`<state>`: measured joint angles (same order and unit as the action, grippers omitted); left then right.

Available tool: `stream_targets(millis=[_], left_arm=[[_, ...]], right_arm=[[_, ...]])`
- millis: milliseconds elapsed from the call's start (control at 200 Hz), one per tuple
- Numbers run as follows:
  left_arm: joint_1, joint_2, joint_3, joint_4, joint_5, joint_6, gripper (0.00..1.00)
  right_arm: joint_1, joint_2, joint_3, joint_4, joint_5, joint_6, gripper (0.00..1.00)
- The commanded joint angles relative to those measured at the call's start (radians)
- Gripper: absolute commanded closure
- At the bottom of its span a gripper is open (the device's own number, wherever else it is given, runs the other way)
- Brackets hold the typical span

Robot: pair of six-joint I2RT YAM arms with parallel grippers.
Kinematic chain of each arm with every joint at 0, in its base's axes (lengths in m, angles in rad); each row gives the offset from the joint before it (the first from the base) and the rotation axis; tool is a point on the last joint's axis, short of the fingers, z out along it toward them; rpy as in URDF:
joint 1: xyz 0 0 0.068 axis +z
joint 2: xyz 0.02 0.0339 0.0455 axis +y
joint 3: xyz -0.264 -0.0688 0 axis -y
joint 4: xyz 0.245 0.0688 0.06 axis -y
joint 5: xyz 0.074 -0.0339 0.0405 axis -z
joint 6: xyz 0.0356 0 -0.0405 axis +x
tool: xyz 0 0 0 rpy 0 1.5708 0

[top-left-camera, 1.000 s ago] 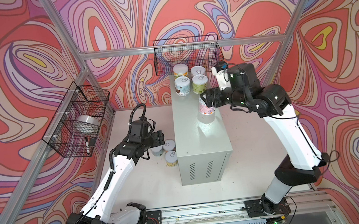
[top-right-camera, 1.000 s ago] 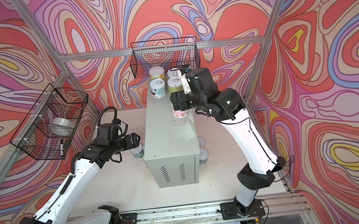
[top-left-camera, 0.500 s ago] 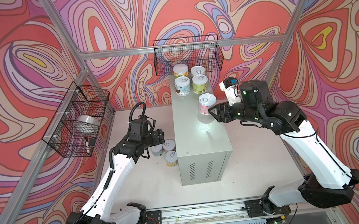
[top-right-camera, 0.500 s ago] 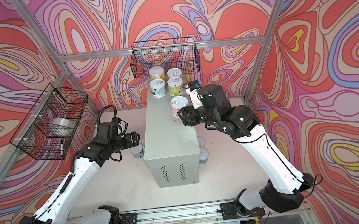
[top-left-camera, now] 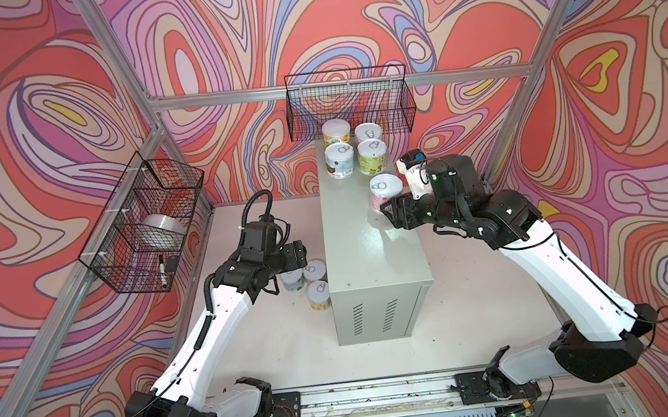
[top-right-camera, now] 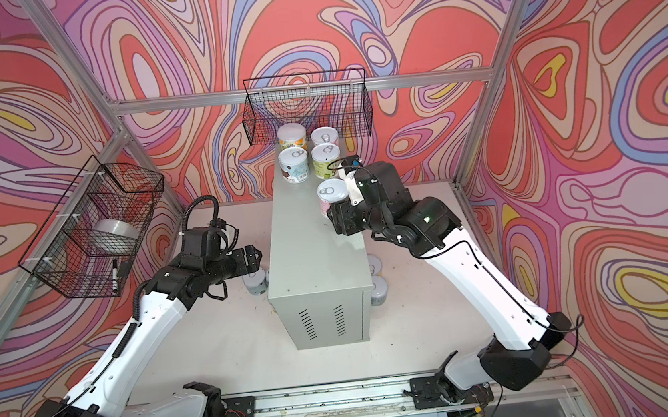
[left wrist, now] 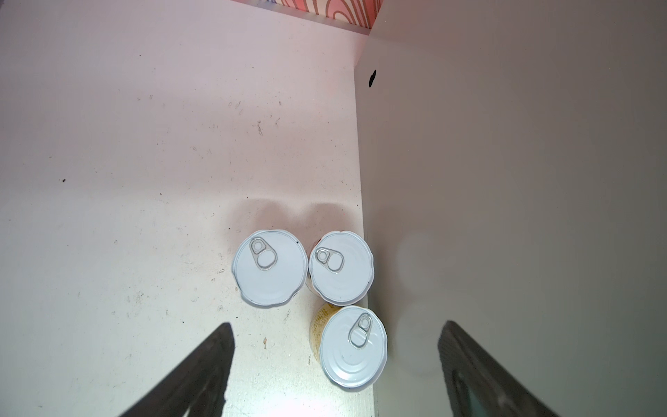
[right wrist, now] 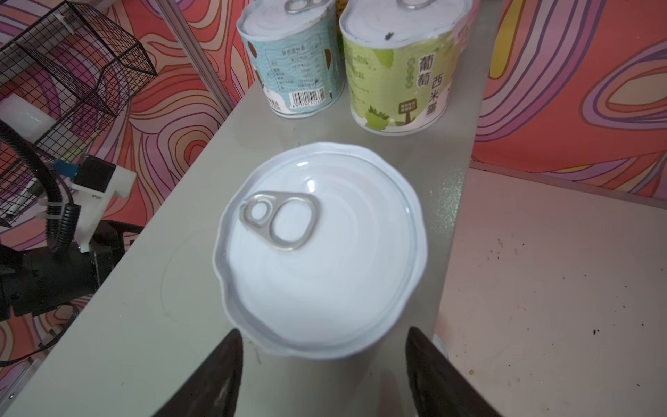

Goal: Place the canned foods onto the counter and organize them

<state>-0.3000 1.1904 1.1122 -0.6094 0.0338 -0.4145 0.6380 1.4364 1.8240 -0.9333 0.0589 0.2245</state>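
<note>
Five cans stand on the grey counter: an orange can, a white-lidded can, a pale blue can and a green can at the back, and a pink can nearer. My right gripper is partly open just in front of the pink can, not touching it. On the white tabletop left of the counter stand three cans, one of them a yellow can. My left gripper hovers open above them. Two more cans show right of the counter.
A black wire basket hangs on the back wall just above the rear cans. Another basket on the left wall holds a silver roll and a marker. The arm rail runs along the front.
My right gripper came down to the pink can on the counter and closed partway. The left arm has barely moved.
</note>
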Motion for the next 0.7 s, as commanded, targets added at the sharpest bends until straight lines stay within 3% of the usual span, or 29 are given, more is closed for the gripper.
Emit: stream_targets(millis=[0, 421, 696], left_arm=[[0.005, 0.01, 0.001, -0.001, 0.008, 0.009, 0.11], [0.004, -0.007, -0.015, -0.01, -0.012, 0.016, 0.12], [0.005, -0.01, -0.029, -0.006, -0.01, 0.016, 0.12]], right_arm=[[0.006, 0.015, -0.016, 0.079, 0.011, -0.059, 0.27], [0.005, 0.107, 0.024, 0.198, -0.093, -0.072, 0.29], [0.005, 0.158, 0.037, 0.281, -0.097, -0.05, 0.29]])
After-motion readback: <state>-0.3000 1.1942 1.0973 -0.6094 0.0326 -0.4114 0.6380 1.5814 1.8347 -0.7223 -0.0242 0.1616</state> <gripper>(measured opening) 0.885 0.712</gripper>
